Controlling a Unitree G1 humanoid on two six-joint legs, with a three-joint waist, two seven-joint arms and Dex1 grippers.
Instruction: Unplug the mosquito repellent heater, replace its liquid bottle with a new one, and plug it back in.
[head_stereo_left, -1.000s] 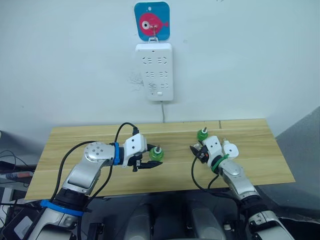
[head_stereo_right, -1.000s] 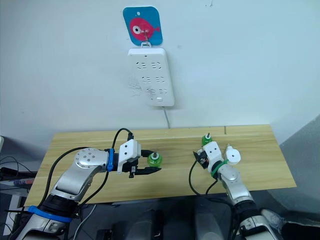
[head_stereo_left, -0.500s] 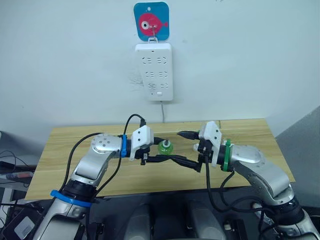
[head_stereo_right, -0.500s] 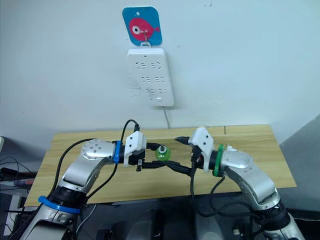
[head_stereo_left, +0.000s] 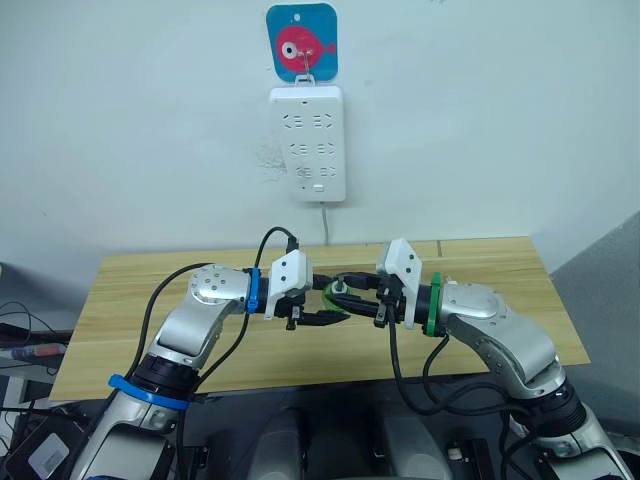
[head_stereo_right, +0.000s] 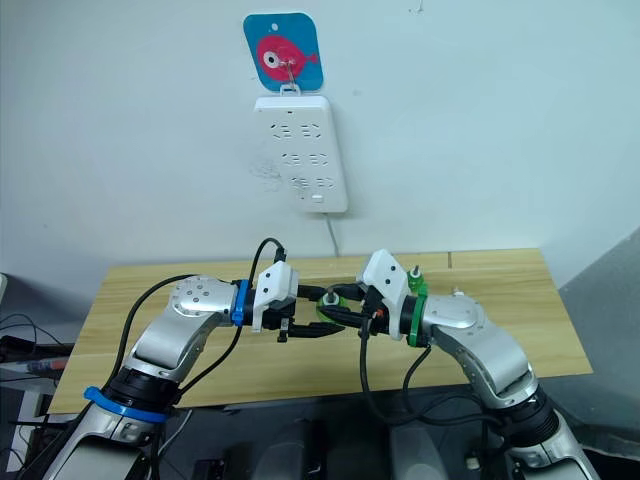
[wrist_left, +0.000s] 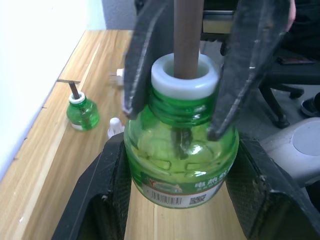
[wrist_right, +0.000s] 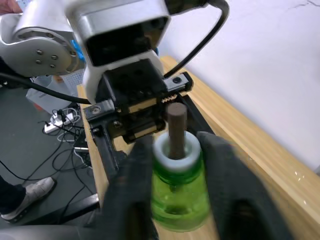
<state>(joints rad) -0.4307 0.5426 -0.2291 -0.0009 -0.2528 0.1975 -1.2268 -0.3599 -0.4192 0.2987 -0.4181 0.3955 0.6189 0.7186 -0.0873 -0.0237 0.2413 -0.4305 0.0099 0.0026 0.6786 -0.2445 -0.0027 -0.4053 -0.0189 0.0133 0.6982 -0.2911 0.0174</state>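
Observation:
My left gripper (head_stereo_left: 328, 302) is shut on the body of a small green bottle (wrist_left: 180, 150) with a white-ringed neck and a brown wick, held upright above the middle of the table (head_stereo_left: 150, 290). My right gripper (head_stereo_left: 352, 293) comes in from the right. Its open fingers (wrist_left: 142, 60) stand close on either side of the bottle's neck. A second green bottle (wrist_left: 82, 113) with a wick stands at the table's back right, near the wall. I cannot tell which bottle is the new one. Past it lies a small white piece (wrist_left: 119, 75), seemingly the heater, partly hidden.
A small white cap (wrist_left: 115, 126) lies on the table beside the second bottle. The long white power strip (head_stereo_left: 308, 143) hangs on the wall under a blue fish plaque (head_stereo_left: 302, 40), with its cord running down behind the table. All its sockets are free.
My right arm swung in from the table's right side and its open fingers now flank the bottle's neck. My left gripper carried the bottle a little rightward and up to the centre.

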